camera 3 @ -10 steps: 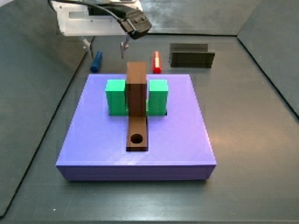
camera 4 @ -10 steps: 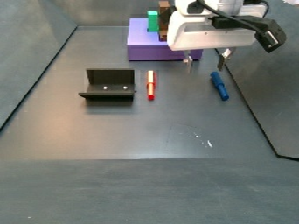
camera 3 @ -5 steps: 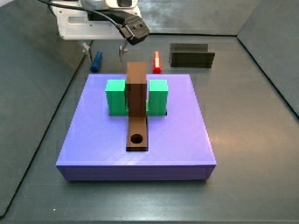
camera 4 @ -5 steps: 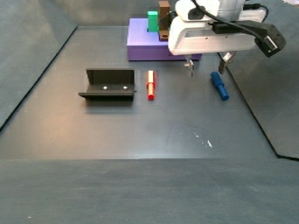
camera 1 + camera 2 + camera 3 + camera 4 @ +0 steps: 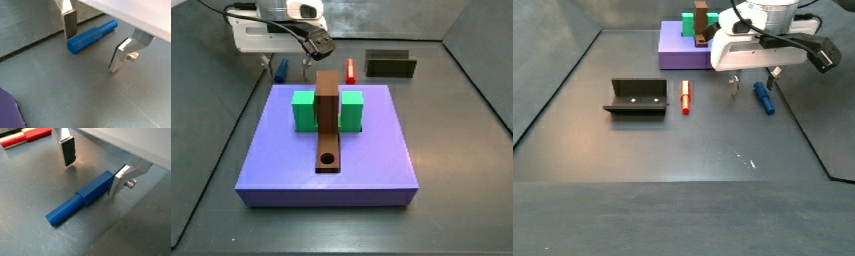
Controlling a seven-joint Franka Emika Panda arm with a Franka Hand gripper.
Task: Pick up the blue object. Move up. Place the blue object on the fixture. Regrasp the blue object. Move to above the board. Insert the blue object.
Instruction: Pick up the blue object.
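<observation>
The blue peg [image 5: 81,197] lies flat on the grey floor [image 5: 687,150], beside the board [image 5: 331,140], its long axis running slantwise across the gap between the fingers in both wrist views. The gripper [image 5: 754,82] hangs low over it, pointing straight down, fingers [image 5: 67,150] spread wide and holding nothing; one finger seems to stand right against the peg's side.

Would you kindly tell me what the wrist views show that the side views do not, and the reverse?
Only the wrist views show up close the claw's flat silver fingers open, with the small bright-blue cylindrical peg lying on the grey floor near them, ungrasped. Only the side views show the whole of the lavender-blue square board and the dark L-shaped fixture. Both share the blue peg and the slim red peg.
</observation>
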